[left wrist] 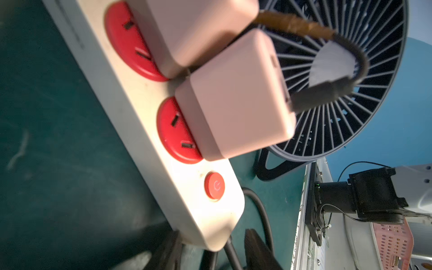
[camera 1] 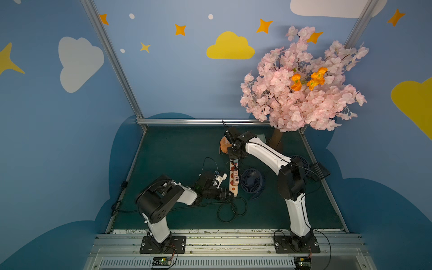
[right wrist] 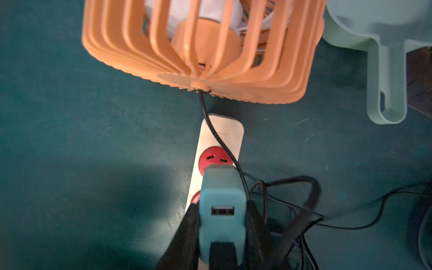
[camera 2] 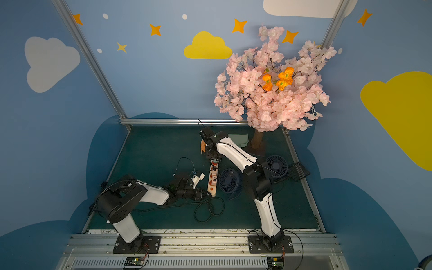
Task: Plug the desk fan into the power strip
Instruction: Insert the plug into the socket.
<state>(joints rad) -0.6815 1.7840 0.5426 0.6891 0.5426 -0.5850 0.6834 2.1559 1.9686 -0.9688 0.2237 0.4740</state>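
Left wrist view showed the left gripper point(left wrist: 210, 257) with its fingers point(left wrist: 168, 252) parted on either side of the near, button end of the power strip point(left wrist: 140, 105) (a gap showed on one side). That strip lay mid-way across the green mat point(camera 1: 175, 159), running near to far, a navy fan point(camera 1: 252, 181) just right of it. Over its far red sockets, the right gripper point(right wrist: 222, 236) was clamped on a teal adapter point(right wrist: 222, 194).

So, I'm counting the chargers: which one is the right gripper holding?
The teal charger, clamped in the right gripper; the two pale pink chargers sit plugged into the power strip.
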